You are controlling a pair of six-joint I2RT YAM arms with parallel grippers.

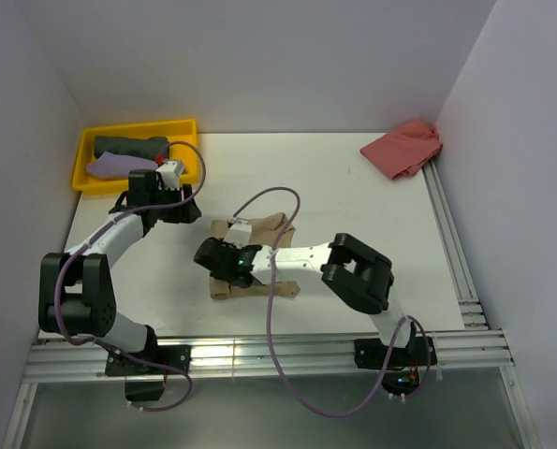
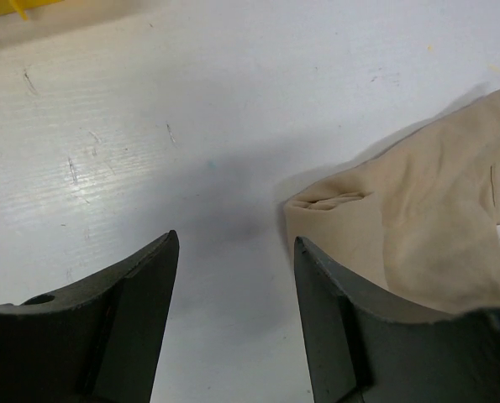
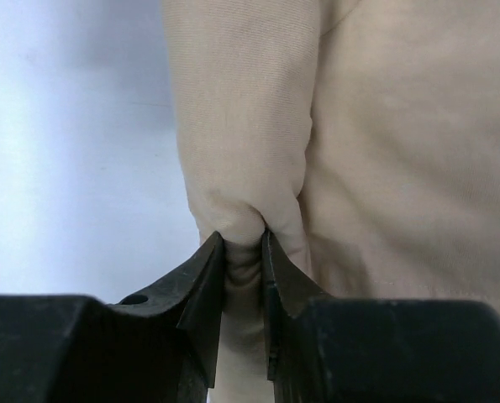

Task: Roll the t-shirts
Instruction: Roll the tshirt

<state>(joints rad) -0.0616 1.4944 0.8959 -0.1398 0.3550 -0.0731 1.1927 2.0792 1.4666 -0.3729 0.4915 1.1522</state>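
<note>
Pinching the tan shirt [image 1: 273, 224] to start a roll

Right pincer [image 3: 244, 252] squeezed tight on a fold at the shirt's edge, shirt lying mostly flat in the middle of the table [image 1: 353, 187]. Left pincer [image 2: 233, 248] partly open, holding nothing, just beside the shirt's far corner. Next, probably: tip that fold over the rest of the shirt, slow and even. Lots of bare room right and far, with the yellow tray [image 1: 83, 168] and red shirt [image 1: 404, 148] well away.

The tan-beige t-shirt [image 1: 269, 224] is plain, as is the salmon-red t-shirt [image 1: 404, 148]. The yellow tray [image 1: 138, 126] holds a dark grey-green t-shirt [image 1: 128, 147] and a lilac t-shirt [image 1: 109, 167]. The table [image 1: 334, 196] is white, the jaws black.
</note>
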